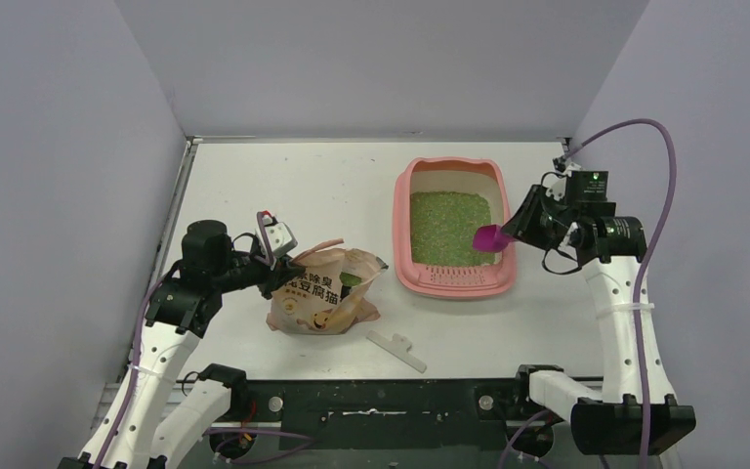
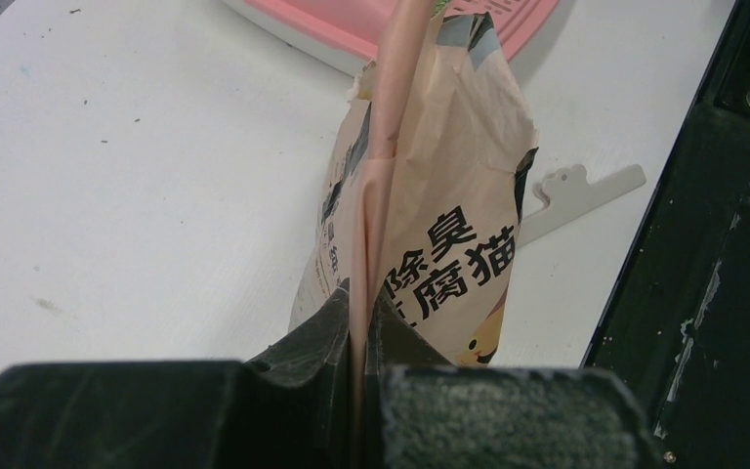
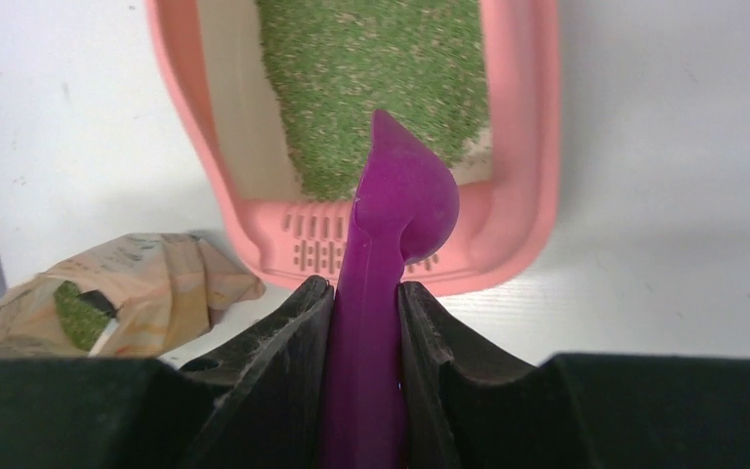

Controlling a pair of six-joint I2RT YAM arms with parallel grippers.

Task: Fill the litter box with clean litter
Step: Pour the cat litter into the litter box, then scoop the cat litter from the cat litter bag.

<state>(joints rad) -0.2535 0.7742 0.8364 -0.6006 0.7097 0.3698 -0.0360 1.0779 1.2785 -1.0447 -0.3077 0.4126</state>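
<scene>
From above, the left hand [image 1: 288, 262] pinches the top of a paper bag [image 1: 327, 293] that slumps on the worktop [image 1: 283, 186]. The right hand [image 1: 515, 231] grips a purple scoop [image 1: 489, 237] over the litter box [image 1: 454, 281] rim.

At the left wrist, the hand is shut tight on the bag's thin edge. The bag looks soft and floppy, so the top fold is the best place to hold it.

At the right wrist, the hand squeezes the scoop's handle. The litter [image 3: 381, 78] lies in the box, just past the scoop's tip. It is loose, tiny grains. No pinching it, I think; it needs a level scoop.
</scene>
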